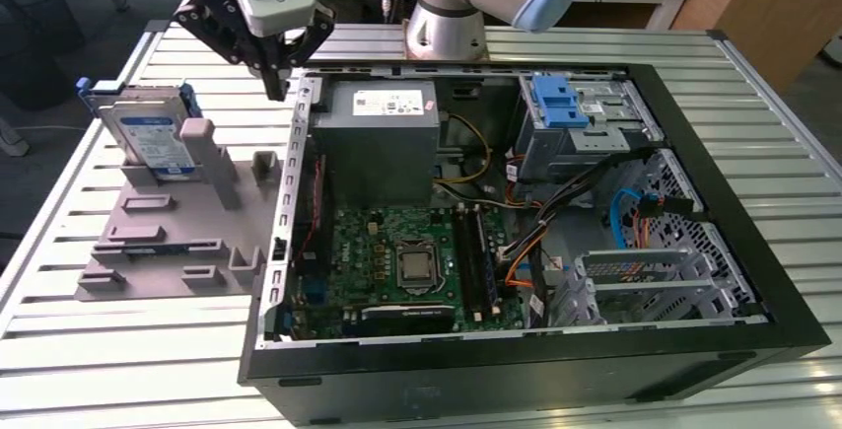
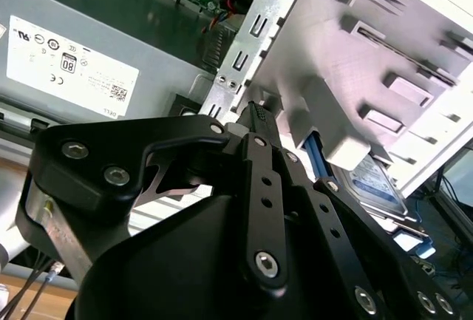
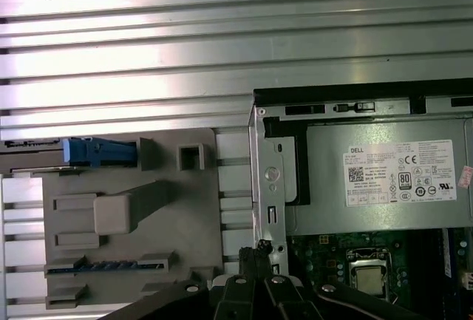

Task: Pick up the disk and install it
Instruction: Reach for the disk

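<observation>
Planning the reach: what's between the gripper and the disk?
In the exterior view, the grey holder's upright post stands between gripper and disk; otherwise bare table slats.

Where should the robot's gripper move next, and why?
Probably a short way toward the exterior view's left, to get above the disk. The gripper hangs empty by the computer case's side wall, and the disk stands on edge in the grey holder beside the case.
</observation>
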### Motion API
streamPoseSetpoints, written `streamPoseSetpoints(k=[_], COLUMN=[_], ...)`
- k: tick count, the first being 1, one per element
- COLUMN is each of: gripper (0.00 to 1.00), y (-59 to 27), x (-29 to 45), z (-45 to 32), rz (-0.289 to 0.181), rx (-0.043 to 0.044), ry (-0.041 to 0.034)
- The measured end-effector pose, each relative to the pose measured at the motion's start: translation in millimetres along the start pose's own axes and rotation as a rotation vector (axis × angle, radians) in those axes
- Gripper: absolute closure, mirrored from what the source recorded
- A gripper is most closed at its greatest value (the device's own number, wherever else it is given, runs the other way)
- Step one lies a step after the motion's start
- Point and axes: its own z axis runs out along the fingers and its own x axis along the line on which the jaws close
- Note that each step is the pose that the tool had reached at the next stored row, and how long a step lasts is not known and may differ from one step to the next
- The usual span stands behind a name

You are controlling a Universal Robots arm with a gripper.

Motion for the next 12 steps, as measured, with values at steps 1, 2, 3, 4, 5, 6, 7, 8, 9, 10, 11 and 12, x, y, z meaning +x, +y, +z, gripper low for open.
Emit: streamPoseSetpoints(k=[1, 2, 3, 4, 5, 6, 7, 8, 9, 10, 11, 12], gripper=[0.89, 0.89, 0.89, 0.89, 0.89, 0.89, 0.89, 0.89, 0.89, 0.89, 0.89, 0.89], y=[0.0, -0.1, -0.2, -0.2, -0.3, -0.3, -0.4, -0.4, -0.5, -0.5, -0.6, -0.6], x=[0.6, 1.2, 1.9, 2.6, 3.1, 3.7, 4.3, 4.9, 5.5, 6.1, 6.7, 7.2], z=[0.1, 0.3, 0.4, 0.6, 0.7, 0.8, 1.0, 1.1, 1.2, 1.3, 1.5, 1.7], rz=[0.000, 0.000, 0.000, 0.000, 0.000, 0.000, 0.000, 0.000, 0.000, 0.000, 0.000, 0.000], rx=[0.0000, 0.0000, 0.0001, 0.0000, 0.0000, 0.0000, 0.0001, 0.0001, 0.0001, 0.0003, 0.0002, 0.0001], ry=[0.0002, 0.0005, 0.0008, 0.0010, 0.0013, 0.0015, 0.0018, 0.0021, 0.0024, 0.0028, 0.0030, 0.0033])
